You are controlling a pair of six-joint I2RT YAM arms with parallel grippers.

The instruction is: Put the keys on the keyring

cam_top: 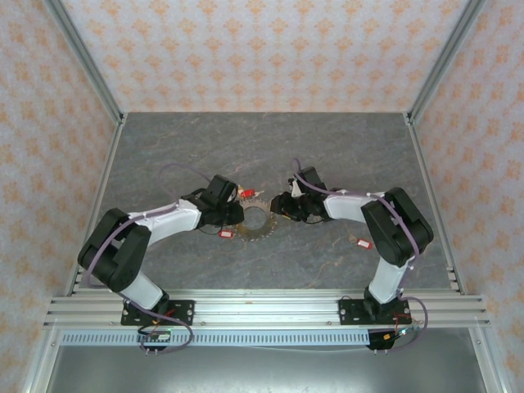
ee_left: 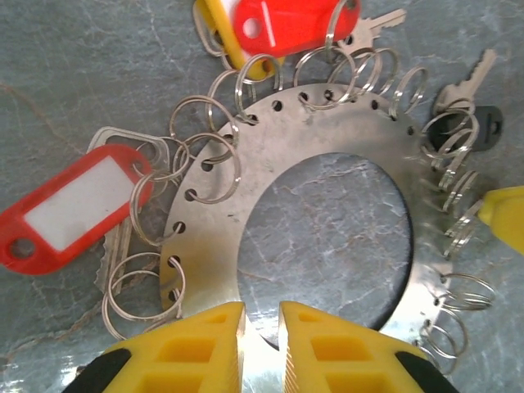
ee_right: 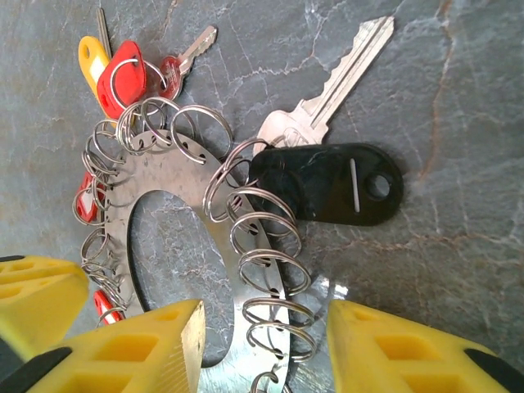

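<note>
The keyring is a flat silvery disc with a big centre hole and a rim of small holes carrying several wire split rings. Keys hang on it: one with a black tag, others with red tags. My left gripper rests on the keyring's near band, its jaws down to a narrow slit with bare metal behind. My right gripper straddles the opposite band of the keyring, open, with split rings loose between its fingers. Both grippers, left and right, meet at the ring.
A loose key with a red tag lies on the grey marbled table to the right of the ring, near the right arm's elbow. Metal frame posts and patterned walls close off the table on three sides.
</note>
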